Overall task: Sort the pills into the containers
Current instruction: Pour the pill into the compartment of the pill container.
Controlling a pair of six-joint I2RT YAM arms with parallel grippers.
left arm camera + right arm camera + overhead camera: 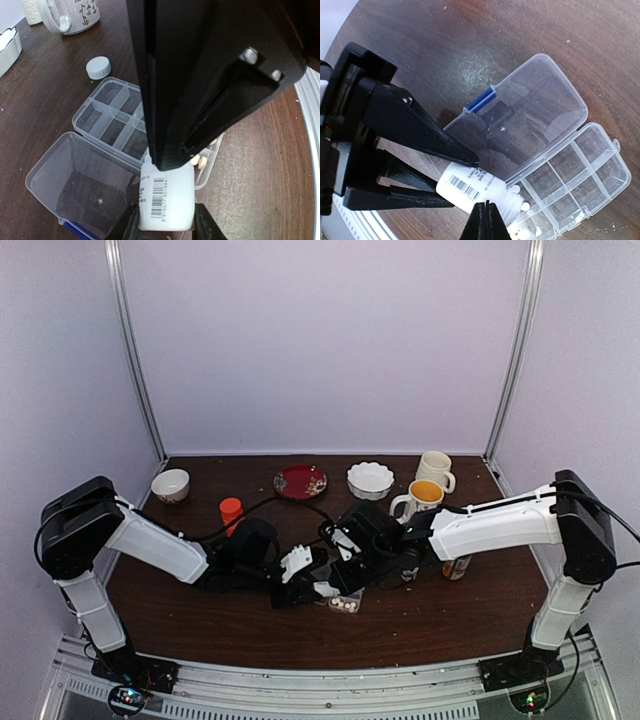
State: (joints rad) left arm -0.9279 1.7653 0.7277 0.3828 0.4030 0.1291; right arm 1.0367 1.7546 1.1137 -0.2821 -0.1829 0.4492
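My left gripper (167, 223) is shut on a white pill bottle (166, 200) with a barcode label. It holds the bottle tipped, mouth over the near end cells of the clear pill box (112, 120). The hinged lid (80, 185) lies open beside it. A few cream pills (200, 161) lie in the cell at the bottle's mouth and also show in the right wrist view (522, 206). My right gripper (485, 220) is shut and empty, its tips just above the bottle (470, 187). In the top view both grippers meet over the box (345, 603).
A grey bottle cap (98, 67) lies beyond the box. At the back stand two mugs (418, 498), a white fluted bowl (370, 479), a red plate (300, 481), a small bowl (170, 484) and an orange bottle (231, 512). Another bottle (457, 567) stands right.
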